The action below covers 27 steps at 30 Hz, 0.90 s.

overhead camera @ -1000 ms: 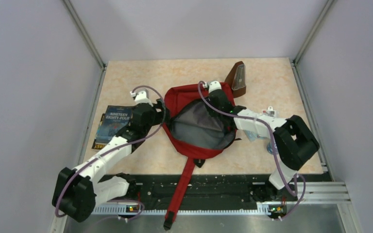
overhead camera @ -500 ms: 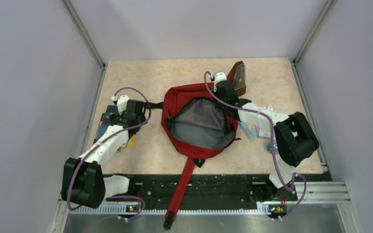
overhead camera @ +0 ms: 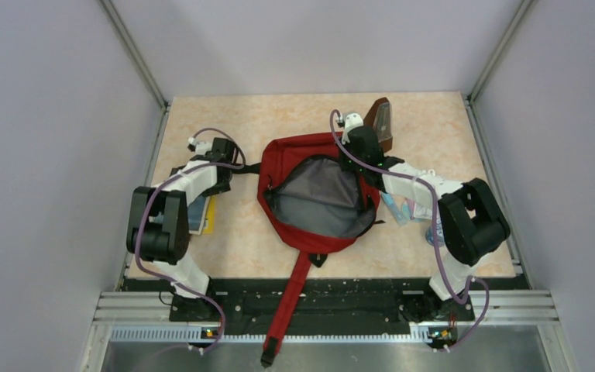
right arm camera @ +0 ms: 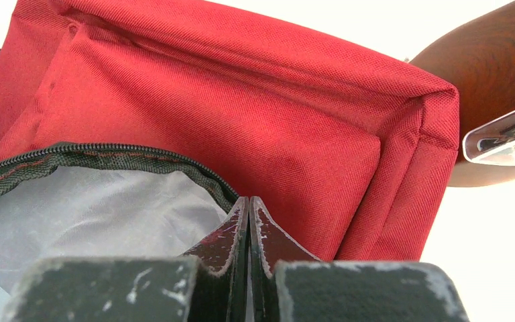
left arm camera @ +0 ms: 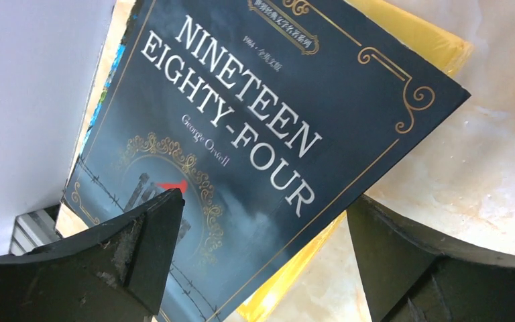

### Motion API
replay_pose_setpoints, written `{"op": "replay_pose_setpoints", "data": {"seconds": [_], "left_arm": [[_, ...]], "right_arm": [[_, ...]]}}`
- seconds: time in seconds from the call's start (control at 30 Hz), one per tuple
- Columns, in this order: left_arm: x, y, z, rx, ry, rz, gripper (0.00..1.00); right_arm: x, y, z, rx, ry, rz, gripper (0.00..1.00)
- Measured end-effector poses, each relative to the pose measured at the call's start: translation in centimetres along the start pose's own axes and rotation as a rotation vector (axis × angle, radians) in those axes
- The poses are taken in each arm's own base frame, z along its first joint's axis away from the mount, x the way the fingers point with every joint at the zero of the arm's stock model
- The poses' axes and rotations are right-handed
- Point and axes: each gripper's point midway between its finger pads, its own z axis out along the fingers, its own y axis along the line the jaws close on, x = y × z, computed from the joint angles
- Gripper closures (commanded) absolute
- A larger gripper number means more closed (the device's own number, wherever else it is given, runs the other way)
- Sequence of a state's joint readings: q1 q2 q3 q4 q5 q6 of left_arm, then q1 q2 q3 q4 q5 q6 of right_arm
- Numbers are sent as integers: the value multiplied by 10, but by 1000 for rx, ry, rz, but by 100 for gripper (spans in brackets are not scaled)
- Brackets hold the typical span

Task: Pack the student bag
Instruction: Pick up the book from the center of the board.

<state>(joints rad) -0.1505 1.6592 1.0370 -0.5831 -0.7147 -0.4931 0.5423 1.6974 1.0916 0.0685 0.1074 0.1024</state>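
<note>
Student bag [overhead camera: 310,159], centre of top view: dark red fabric, fine weave up close. Lining [overhead camera: 321,198] pale grey. Zip [right arm camera: 107,155] black w/ red stitching. Long strap [overhead camera: 293,291] red, black tip at bottom of frame.

Book [left arm camera: 255,134]: dark navy cover fading to cloudy grey, white title, gold scroll border, tiny red flag lower left. Yellow sheet [left arm camera: 416,33] beneath it.

Table [overhead camera: 279,116] peachy beige, marbled.

Wooden thing [right arm camera: 489,67], upper right: dark brown, ringed grain, silvery bit.

Left arm [overhead camera: 194,182] & right arm [overhead camera: 418,182] white & black, w/ purple cables [overhead camera: 151,209]. Left gripper [left arm camera: 265,211] & right gripper [right arm camera: 249,208] black, pale scuffs.

Walls [overhead camera: 46,155] pale lilac-grey.
</note>
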Motion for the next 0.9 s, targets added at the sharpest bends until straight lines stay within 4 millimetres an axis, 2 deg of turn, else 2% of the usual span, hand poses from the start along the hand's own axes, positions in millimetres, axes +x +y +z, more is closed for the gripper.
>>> {"op": "replay_pose_setpoints", "data": {"seconds": [0.07, 0.13, 0.37, 0.53, 0.67, 0.8, 0.9], "left_arm": [[2, -1, 5, -10, 17, 35, 5], [4, -2, 10, -16, 32, 62, 11], [-3, -4, 14, -12, 26, 114, 71], [-12, 3, 10, -23, -6, 116, 100], [-11, 10, 0, 6, -19, 90, 100], [-7, 20, -21, 62, -43, 54, 100], [-10, 23, -47, 172, -86, -2, 100]], "right_arm": [[1, 0, 0, -4, 1, 6, 100], [3, -1, 1, -3, 3, 10, 100], [8, -5, 1, -4, 10, 21, 100], [8, -4, 1, -5, 11, 20, 100], [8, -4, 1, -8, 13, 20, 100], [10, -2, 0, -18, 19, 21, 99], [10, 3, -5, -47, 31, 25, 62]]}}
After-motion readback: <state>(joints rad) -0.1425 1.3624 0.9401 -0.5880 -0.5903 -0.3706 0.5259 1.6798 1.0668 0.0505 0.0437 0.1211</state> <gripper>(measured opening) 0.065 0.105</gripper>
